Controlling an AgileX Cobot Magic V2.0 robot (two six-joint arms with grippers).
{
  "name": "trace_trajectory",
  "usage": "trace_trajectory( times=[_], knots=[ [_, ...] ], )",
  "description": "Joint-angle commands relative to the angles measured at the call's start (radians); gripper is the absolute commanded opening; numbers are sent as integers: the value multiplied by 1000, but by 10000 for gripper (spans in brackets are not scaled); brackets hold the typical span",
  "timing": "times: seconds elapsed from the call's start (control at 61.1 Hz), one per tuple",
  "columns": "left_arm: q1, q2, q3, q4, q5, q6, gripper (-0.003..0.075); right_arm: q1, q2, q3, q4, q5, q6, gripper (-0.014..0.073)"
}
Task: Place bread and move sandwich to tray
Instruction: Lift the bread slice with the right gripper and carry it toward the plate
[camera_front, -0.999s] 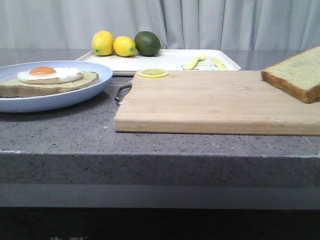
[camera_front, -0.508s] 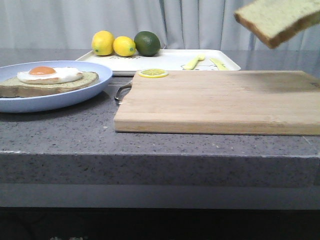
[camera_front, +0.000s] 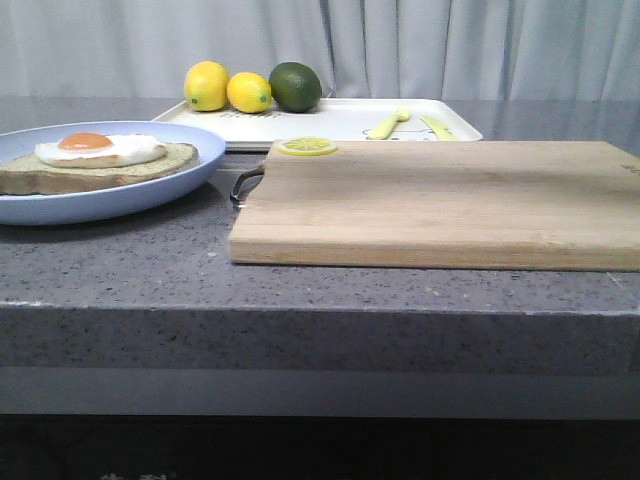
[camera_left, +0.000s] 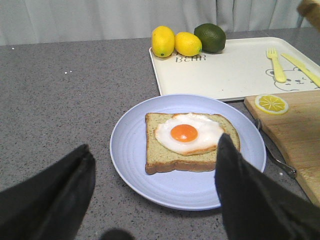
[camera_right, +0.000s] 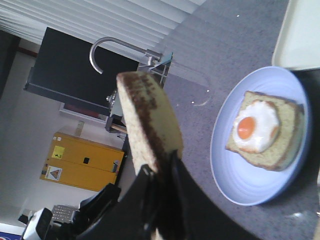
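Note:
The sandwich, one brown-crusted slice with a fried egg on top, lies on a pale-blue plate at the left of the counter. My left gripper hovers open over the plate's near side, its black fingers on either side of the slice and holding nothing. My right gripper is shut on the lower edge of the thick bread, held upright in the air, with the plate off to one side below. The white tray lies at the back. Neither gripper shows in the front view.
A wooden cutting board fills the middle and right, with a lemon slice at its back left corner and a metal handle toward the plate. On the tray sit two lemons, a lime and a yellow fork and knife.
The bread left the cutting board's right end, rose to the upper right, and is now out of the front view. Plate, sandwich and tray have not moved.

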Motion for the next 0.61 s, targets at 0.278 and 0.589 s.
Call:
trace_trajectory(
  times=[0.278, 0.589],
  knots=[
    [-8, 11, -27, 3, -78, 0, 491, 418, 82, -67, 262, -494, -11, -41],
    [-8, 11, -27, 3, -78, 0, 491, 518, 291, -274, 262, -596, 170, -41]
  ],
)
